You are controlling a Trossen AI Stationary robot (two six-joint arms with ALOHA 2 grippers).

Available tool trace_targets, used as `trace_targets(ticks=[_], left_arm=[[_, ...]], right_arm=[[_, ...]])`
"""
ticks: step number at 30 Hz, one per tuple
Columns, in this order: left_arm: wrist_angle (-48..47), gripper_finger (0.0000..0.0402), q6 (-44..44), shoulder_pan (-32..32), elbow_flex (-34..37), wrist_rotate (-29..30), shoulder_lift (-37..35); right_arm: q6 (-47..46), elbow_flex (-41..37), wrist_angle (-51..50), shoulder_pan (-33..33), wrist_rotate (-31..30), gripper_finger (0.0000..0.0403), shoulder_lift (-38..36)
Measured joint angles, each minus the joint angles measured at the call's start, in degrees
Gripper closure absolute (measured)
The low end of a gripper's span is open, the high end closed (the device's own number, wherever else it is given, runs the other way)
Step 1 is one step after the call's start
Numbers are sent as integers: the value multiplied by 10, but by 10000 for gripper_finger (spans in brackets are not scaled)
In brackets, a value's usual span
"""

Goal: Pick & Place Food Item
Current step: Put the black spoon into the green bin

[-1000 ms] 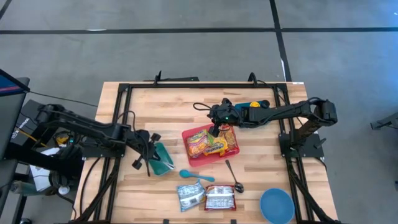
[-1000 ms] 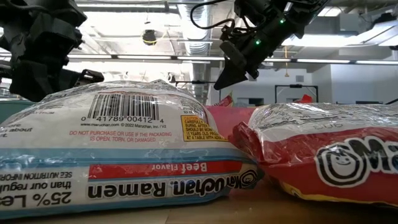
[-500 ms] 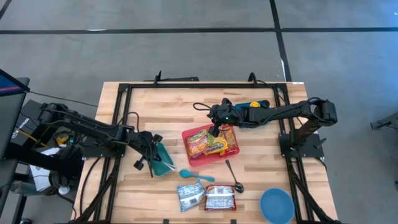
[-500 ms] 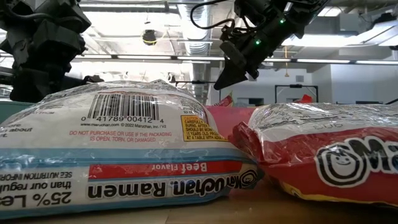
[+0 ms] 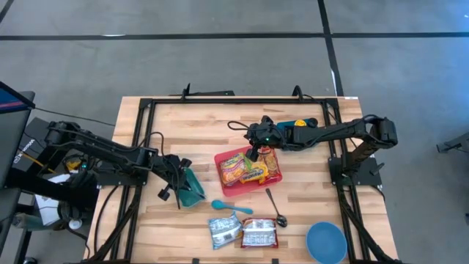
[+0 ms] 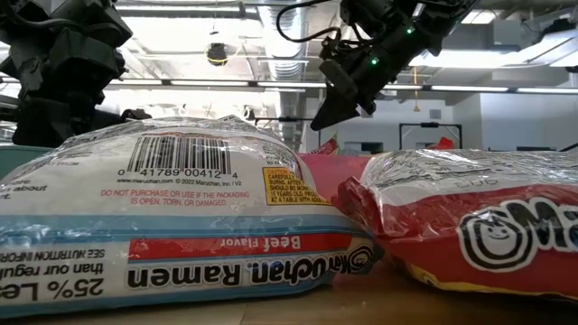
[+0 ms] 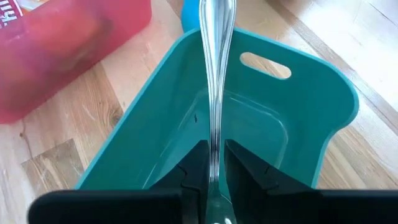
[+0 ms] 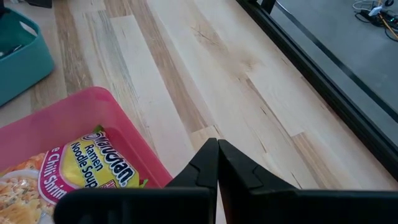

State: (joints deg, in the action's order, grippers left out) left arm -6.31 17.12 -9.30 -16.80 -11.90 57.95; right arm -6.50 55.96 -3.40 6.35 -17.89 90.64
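The desk [image 5: 183, 125] carries a pink bin [image 5: 248, 168] of ramen packets at its middle and a teal bin [image 5: 192, 188] toward its left edge. The left gripper [image 7: 212, 165] hangs over the teal bin, its fingers nearly together, just letting go of a metal utensil [image 7: 216, 62] whose handle reaches across the bin's interior. The right gripper [image 8: 217, 163], fully closed and empty, hovers by the pink bin's far edge.

Floor [image 5: 220, 59]: grey concrete, crossed by dark lines. Tabletop [image 5: 205, 128]: pale wooden planks, black metal frame [image 5: 242, 102] at its edges. Ceiling [image 6: 226, 36]: exposed ducts and pipes, long strip lights [image 6: 506, 88], white walls behind.
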Motion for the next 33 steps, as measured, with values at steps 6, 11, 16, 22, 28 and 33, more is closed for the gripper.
trace_targets(ticks=[6, 11, 16, 22, 28, 33], left_arm=[[0, 357, 0, 0, 0, 0, 0], [1, 357, 0, 0, 0, 0, -1], [24, 357, 0, 0, 0, 0, -1], [70, 357, 0, 0, 0, 0, -3], [144, 357, 0, 0, 0, 0, -3], [263, 357, 0, 0, 0, 0, -3]], right_arm=[[0, 0, 0, 0, 0, 402, 0], [0, 0, 0, 0, 0, 402, 0], [0, 0, 0, 0, 0, 402, 0], [0, 0, 0, 0, 0, 402, 0], [0, 0, 0, 0, 0, 402, 0], [0, 0, 0, 0, 0, 402, 0]])
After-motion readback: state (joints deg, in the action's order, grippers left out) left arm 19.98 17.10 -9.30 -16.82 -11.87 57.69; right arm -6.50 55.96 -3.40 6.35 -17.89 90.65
